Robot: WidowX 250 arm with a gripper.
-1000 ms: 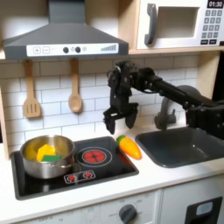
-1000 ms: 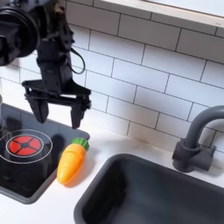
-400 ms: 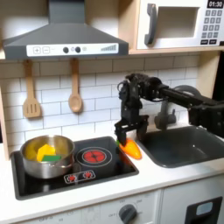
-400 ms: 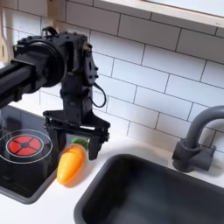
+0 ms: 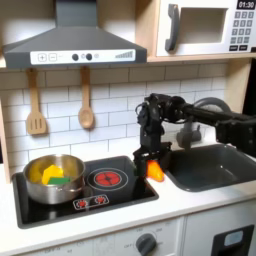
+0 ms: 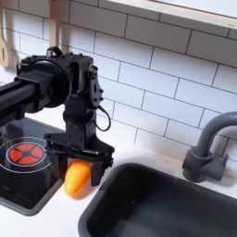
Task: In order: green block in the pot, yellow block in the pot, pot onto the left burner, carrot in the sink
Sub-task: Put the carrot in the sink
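The orange carrot [image 6: 77, 181] lies on the white counter between the stovetop and the sink [image 6: 167, 208]. My gripper [image 6: 80, 174] is down over it and open, one finger on each side; its body hides the carrot's green tip. In the first exterior view the gripper [image 5: 152, 166] covers most of the carrot [image 5: 155, 171]. The silver pot [image 5: 30, 172] sits on the burner at the first exterior view's left. Inside it are the yellow block [image 5: 48, 172] and the green block [image 5: 58, 181]. The sink [image 5: 205, 168] is to the first exterior view's right.
A second red-ringed burner [image 5: 107, 179] lies between pot and carrot, seen too as the burner [image 6: 23, 155]. The dark faucet [image 6: 208, 148] rises behind the sink. A wooden spatula [image 5: 36, 105] and a spoon [image 5: 86, 100] hang on the tiled wall.
The gripper has come down from above the counter onto the carrot and now straddles it. The carrot, pot and blocks have not moved.
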